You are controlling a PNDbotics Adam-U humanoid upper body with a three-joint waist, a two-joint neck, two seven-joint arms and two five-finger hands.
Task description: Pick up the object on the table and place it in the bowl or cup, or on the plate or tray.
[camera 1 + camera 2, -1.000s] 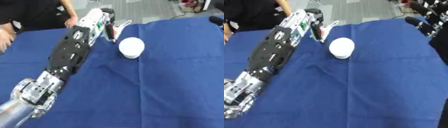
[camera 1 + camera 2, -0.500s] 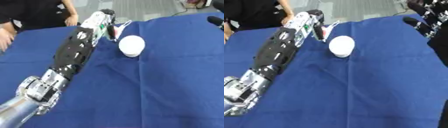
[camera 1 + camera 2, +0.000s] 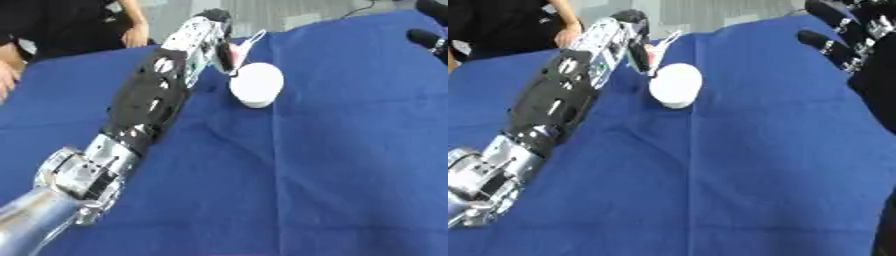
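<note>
Two hands show. Our left hand [image 3: 217, 37] reaches to the table's [image 3: 350, 175] far edge, fingers curled round a small pink-and-white object [image 3: 238, 49] held just beside the white cup [image 3: 256, 85], at its far-left rim. Our right hand [image 3: 846, 37] hangs over the far right corner, fingers straight and holding nothing, well apart from the cup.

I see matt blue cloth [image 3: 332, 165], creased, covering the worktop; a smooth white bowl [image 3: 257, 84], dull-finished; my left arm [image 3: 149, 107] in glossy black plastic with polished silver metal joints.
</note>
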